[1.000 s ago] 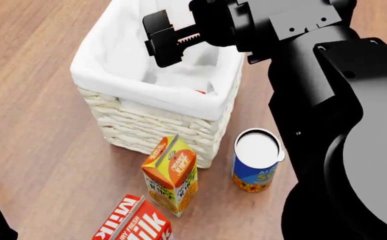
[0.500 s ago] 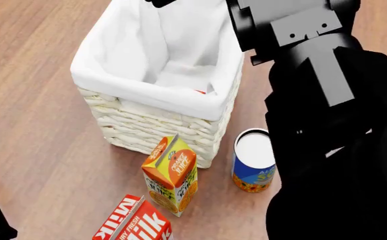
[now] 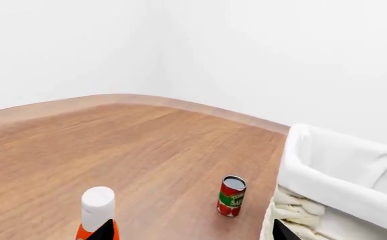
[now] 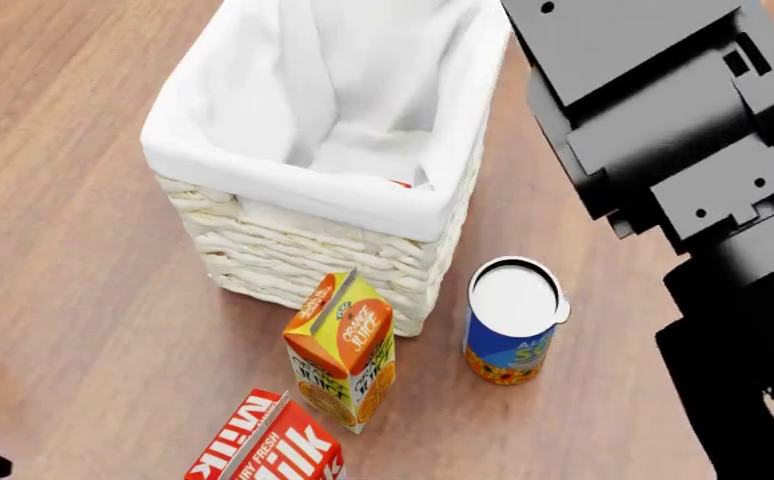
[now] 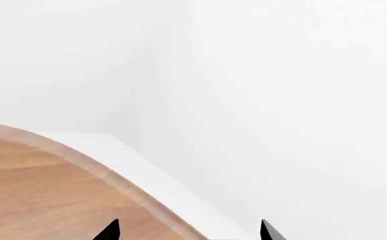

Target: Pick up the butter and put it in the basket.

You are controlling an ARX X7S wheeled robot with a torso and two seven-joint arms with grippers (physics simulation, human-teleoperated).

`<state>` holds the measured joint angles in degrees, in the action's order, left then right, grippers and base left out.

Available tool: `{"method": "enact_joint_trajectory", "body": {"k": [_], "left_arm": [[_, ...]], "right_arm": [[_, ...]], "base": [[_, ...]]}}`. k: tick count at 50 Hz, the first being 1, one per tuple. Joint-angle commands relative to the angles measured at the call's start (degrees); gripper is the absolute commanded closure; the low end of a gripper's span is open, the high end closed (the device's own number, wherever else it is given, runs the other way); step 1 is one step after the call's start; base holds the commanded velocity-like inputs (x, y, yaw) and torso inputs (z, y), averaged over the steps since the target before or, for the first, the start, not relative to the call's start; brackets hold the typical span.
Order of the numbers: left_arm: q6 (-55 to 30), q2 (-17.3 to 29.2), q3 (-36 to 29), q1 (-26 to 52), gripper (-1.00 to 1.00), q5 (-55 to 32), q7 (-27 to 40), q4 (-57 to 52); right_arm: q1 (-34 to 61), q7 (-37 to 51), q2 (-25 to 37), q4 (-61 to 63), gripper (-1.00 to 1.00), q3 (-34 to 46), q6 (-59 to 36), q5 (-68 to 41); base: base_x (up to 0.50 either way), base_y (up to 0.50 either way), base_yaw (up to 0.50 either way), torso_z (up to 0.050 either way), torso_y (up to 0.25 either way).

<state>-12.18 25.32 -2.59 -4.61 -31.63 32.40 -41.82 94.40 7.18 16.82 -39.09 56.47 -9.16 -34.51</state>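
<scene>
The cream wicker basket [image 4: 310, 250] with its white liner stands in the middle of the head view. It also shows in the left wrist view [image 3: 340, 180]. A small red sliver [image 4: 401, 184] shows inside it, just over the near rim. It looks like the butter, the rest hidden by the liner. My right arm [image 4: 654, 110] is raised to the right of the basket, with its gripper out of the head view. In the right wrist view the right gripper [image 5: 189, 232] is open and empty, facing a white wall. My left gripper [image 3: 192, 234] is open and empty.
An orange juice carton [image 4: 340, 350], a milk carton [image 4: 267, 445] and a blue can [image 4: 511, 320] stand on the wooden floor in front of the basket. A red tomato can [image 3: 231, 196] and a white-capped orange bottle [image 3: 97, 207] show in the left wrist view.
My right arm has drawn back from over the basket, up and to the right, and its gripper has left the head view. The basket and cartons have not moved.
</scene>
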Motion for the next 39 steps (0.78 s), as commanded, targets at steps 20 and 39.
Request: {"method": "enact_joint_trajectory", "body": {"k": [20,39], "left_arm": [[1.3,2.5,3.3,-2.4,-1.0,-4.3,0.2,-6.2],[3.4,4.3,6.4,-5.1,-1.0,-7.1,-0.1,-9.6]], "right_arm": [[-12.5,28.4,29.3,62.2,-1.0,-2.6,-18.0,-5.1],[-24.6,42.2,43.4,83.3,-1.0,-3.7,-15.0,-5.4]], "base": [[0.0,0.0,0.0,0.0,0.0],[0.0,0.0,0.0,0.0,0.0]]}}
